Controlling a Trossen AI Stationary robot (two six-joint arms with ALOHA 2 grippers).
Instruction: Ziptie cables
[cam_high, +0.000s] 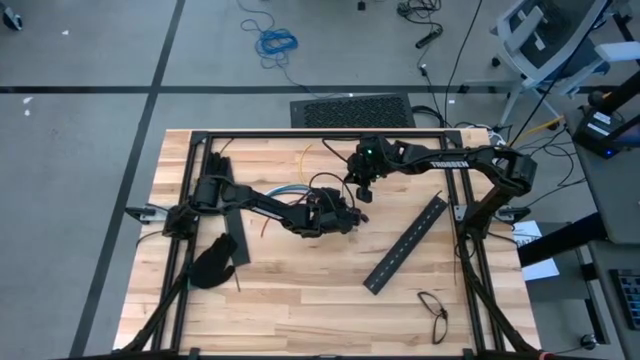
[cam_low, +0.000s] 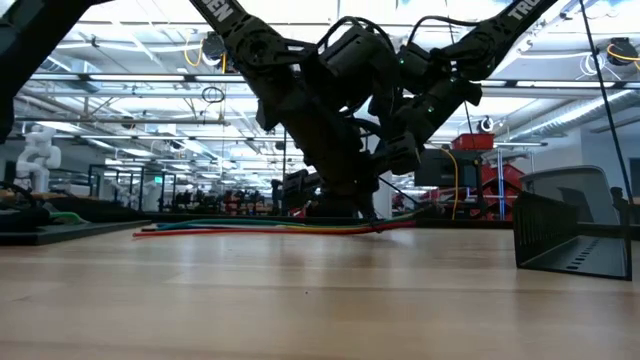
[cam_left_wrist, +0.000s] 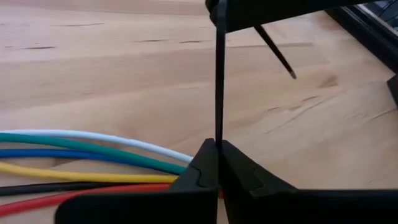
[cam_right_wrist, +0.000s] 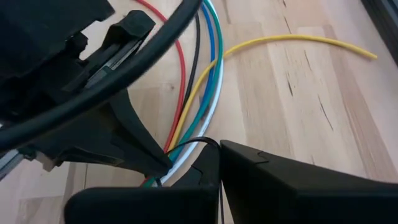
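Wooden worktop: cables laid flat, their long axis running sideways just ahead of the left gripper fingers, which are clamped on an upright ziptie. Right gripper fingers closed on the ziptie's loop beside the bundle.

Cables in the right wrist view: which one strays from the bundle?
The yellow cable. It curves off alone across the bare wood, while the red, black, blue, green and white ones run together.
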